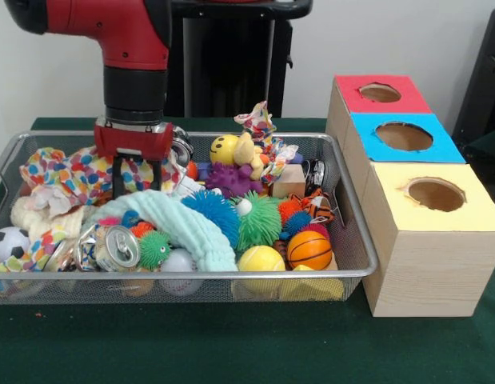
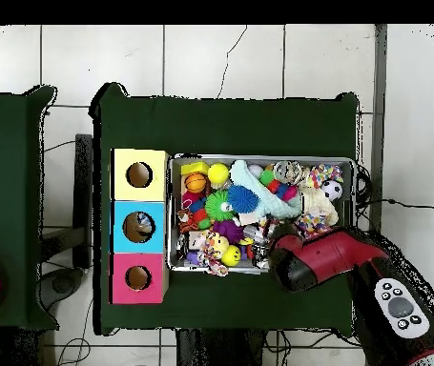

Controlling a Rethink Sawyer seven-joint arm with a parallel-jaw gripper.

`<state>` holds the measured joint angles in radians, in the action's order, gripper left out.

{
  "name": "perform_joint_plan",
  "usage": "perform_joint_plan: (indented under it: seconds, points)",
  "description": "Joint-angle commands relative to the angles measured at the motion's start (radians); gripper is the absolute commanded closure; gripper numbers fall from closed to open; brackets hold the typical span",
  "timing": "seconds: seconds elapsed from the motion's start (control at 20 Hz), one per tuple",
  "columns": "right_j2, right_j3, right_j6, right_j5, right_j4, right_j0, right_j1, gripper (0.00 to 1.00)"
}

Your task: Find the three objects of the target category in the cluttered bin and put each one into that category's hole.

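Observation:
The wire mesh bin [image 1: 361, 254] is full of toys; it also shows in the overhead view [image 2: 175, 214]. My gripper [image 1: 137, 178] hangs at the bin's back left, its two black fingers [image 1: 117, 178] spread apart and reaching down onto a spotted colourful cloth [image 1: 67, 172]. Nothing is held between them. A shiny silver and black piece [image 1: 183, 146] shows just right of the gripper's body; I cannot tell whether it is a bottle. No clear bottle shows plainly. The blue-surround hole [image 1: 404, 136] is in the middle of the wooden box [image 1: 427, 256], right of the bin, and in the overhead view [image 2: 138, 226].
A silver soda can [image 1: 117, 246] lies at the bin's front left beside a mint green cloth [image 1: 191, 228]. Spiky balls, a small basketball [image 1: 309, 249], a yellow ball [image 1: 261, 259] and a soccer ball [image 1: 7, 242] crowd the bin. Red hole [image 1: 380, 92] and yellow hole [image 1: 436, 194] flank the blue one.

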<state>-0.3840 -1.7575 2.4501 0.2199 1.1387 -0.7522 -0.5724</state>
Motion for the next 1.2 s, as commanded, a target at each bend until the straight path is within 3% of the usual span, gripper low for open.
perform_joint_plan:
  seconds: [0.05,0.25,0.45,0.5,0.85,1.2]
  points:
    - [0.004,0.044,-0.130,-0.028,0.119,0.043,0.136,0.00]
    - [0.071,0.070,-0.077,-0.092,0.183,0.111,0.131,0.00]
    - [0.093,0.090,-0.059,-0.129,0.191,0.133,0.127,0.00]
    - [0.089,0.090,-0.071,-0.120,0.181,0.131,0.127,1.00]
    - [0.091,0.087,-0.073,-0.108,0.160,0.160,0.101,1.00]
    - [-0.003,-0.041,-0.073,-0.032,-0.001,0.105,0.017,1.00]
